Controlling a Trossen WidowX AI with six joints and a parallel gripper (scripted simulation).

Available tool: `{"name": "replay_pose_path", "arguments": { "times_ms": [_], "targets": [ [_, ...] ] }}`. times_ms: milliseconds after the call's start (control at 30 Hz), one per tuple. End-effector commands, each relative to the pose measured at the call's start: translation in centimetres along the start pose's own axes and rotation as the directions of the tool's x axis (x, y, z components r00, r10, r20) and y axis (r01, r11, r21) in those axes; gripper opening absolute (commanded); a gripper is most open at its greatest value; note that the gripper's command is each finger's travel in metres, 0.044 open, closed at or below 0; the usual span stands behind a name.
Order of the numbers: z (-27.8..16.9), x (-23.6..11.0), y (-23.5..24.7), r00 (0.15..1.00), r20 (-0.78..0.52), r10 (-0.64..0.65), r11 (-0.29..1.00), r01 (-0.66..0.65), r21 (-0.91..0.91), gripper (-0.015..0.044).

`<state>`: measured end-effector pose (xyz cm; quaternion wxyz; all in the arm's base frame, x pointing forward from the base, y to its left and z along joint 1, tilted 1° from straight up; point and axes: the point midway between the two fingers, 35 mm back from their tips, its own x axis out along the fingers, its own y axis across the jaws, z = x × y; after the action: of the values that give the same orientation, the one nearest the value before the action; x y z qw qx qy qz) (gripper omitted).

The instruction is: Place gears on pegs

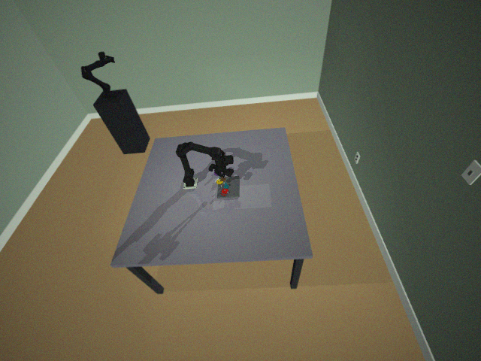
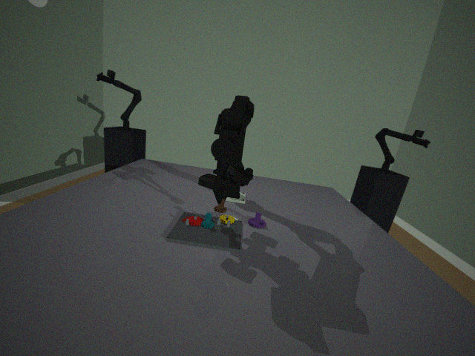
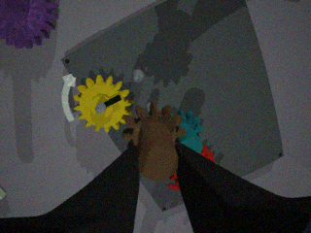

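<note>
My gripper [image 2: 221, 202] [image 3: 155, 151] is shut on a brown gear [image 2: 220, 209] [image 3: 157, 126] by its handle and holds it above the board's edge. The grey board [image 2: 202, 239] [image 3: 233, 97] [image 1: 234, 195] carries a red gear [image 2: 195, 221] [image 1: 225, 192] [image 3: 208, 153], a teal gear [image 2: 208, 222] [image 3: 187, 131] beside it, and a yellow gear [image 2: 226, 219] [image 3: 87, 104] [image 1: 219, 181] with a black stripe. A bare peg [image 3: 138, 75] stands near the yellow gear. A purple gear [image 2: 257, 221] [image 3: 24, 19] stands on the table off the board. The brown gear hides part of the teal and red gears in the wrist view.
A white arrow [image 3: 67, 99] lies beside the yellow gear. The table [image 1: 194, 233] [image 2: 115, 287] surrounds the board. The arm's white base plate [image 1: 190, 186] stands behind the board as seen in the exterior view. The arm's shadow falls over part of the board.
</note>
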<state>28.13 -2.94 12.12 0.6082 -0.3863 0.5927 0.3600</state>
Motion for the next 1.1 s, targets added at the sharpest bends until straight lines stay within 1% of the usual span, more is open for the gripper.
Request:
{"name": "replay_pose_path", "arguments": {
  "times_ms": [0,300,600,900,1067],
  "targets": [
    [0.06,-0.04,0.02,1.000,0.004,0.001,0.996,-0.001,-0.093,0.0000],
    [0.06,-0.05,0.01,1.000,0.004,0.001,0.937,0.000,-0.349,0.0000],
    [0.06,-0.06,0.00,1.000,0.004,0.001,0.817,0.001,-0.576,0.0000],
    [0.06,-0.04,-0.01,1.000,0.004,0.001,0.799,0.002,-0.601,0.0000],
    [0.09,0.28,-0.01,1.000,0.004,0.001,0.739,0.002,-0.673,0.0000]
  ]
}}
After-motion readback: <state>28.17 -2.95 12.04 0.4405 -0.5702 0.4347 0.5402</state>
